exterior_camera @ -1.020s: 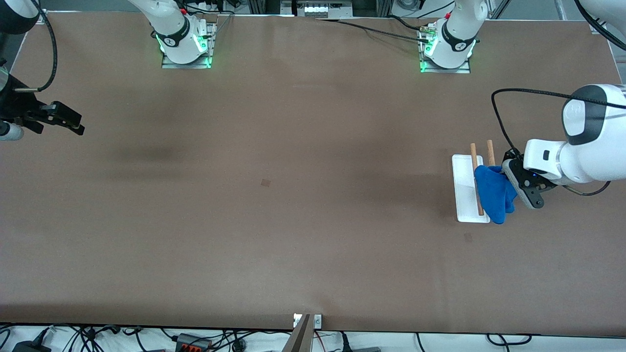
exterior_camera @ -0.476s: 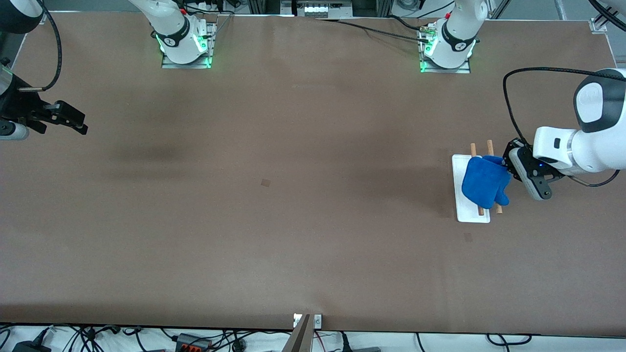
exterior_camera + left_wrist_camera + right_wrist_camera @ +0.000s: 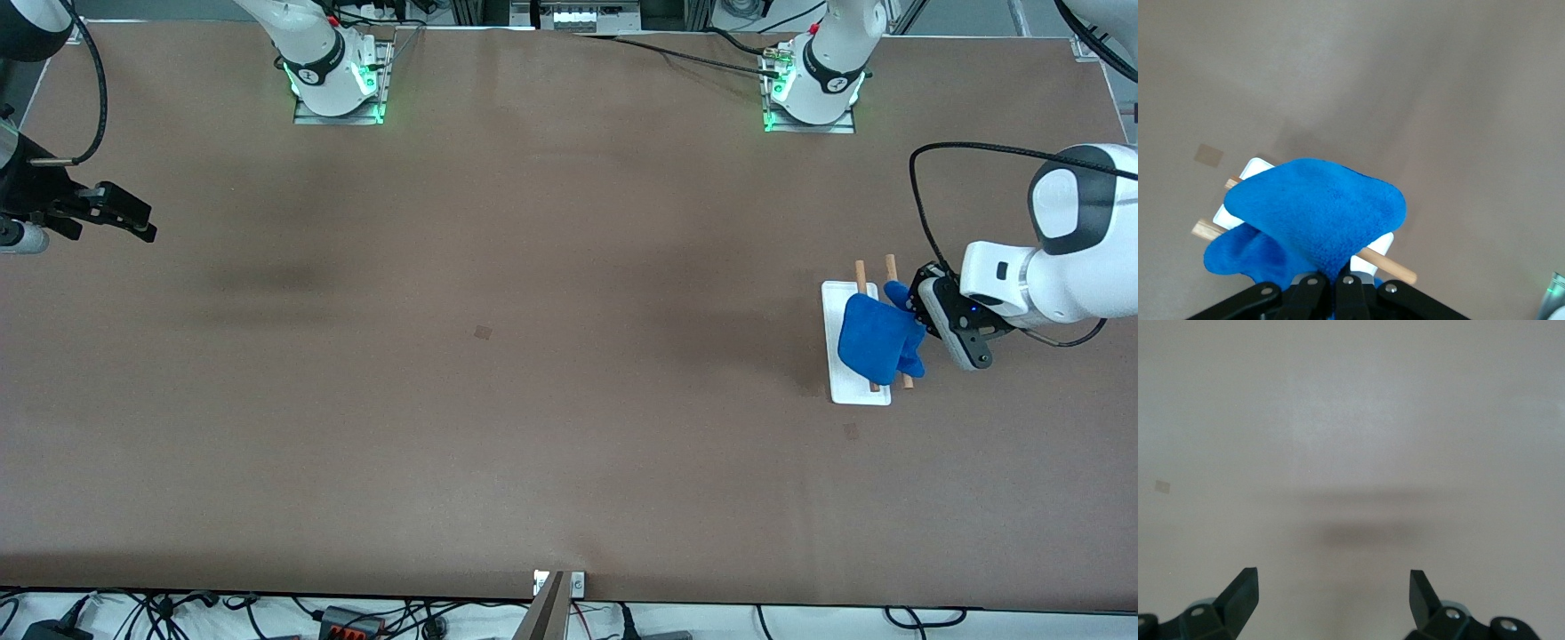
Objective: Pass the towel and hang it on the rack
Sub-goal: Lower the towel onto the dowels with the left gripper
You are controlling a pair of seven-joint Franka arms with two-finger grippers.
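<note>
The towel point(image 3: 876, 346) is draped over the rack point(image 3: 849, 391), a bright blue fuzzy cloth spread across both wooden rods point(image 3: 861, 273). In the left wrist view the towel point(image 3: 1318, 220) covers the middle of the rods point(image 3: 1388, 265), whose bare ends stick out at each side, and one lobe of cloth hangs lower at one end. A corner of the rack's white base point(image 3: 1250, 170) shows under the cloth. One edge of the towel runs up into the left gripper point(image 3: 909, 307), which is clenched on it; the black fingers point(image 3: 1350, 293) meet tight around the blue pile. Whether the cloth's full weight already rests on the rods or is partly carried by the gripper is hard to tell from these views.

The rack stands on the brown table point(image 3: 533, 356) toward the left arm's end, its white base flat on the surface and its rods running from the front camera toward the robots' bases. The left gripper is over the edge of the rack.

The right gripper point(image 3: 120, 213) waits over the right arm's end of the table, well apart from the rack. Its fingers point(image 3: 1241, 590) stand wide apart with nothing between them, only bare table beneath. A small darker square point(image 3: 483, 332) marks the table near its middle.
</note>
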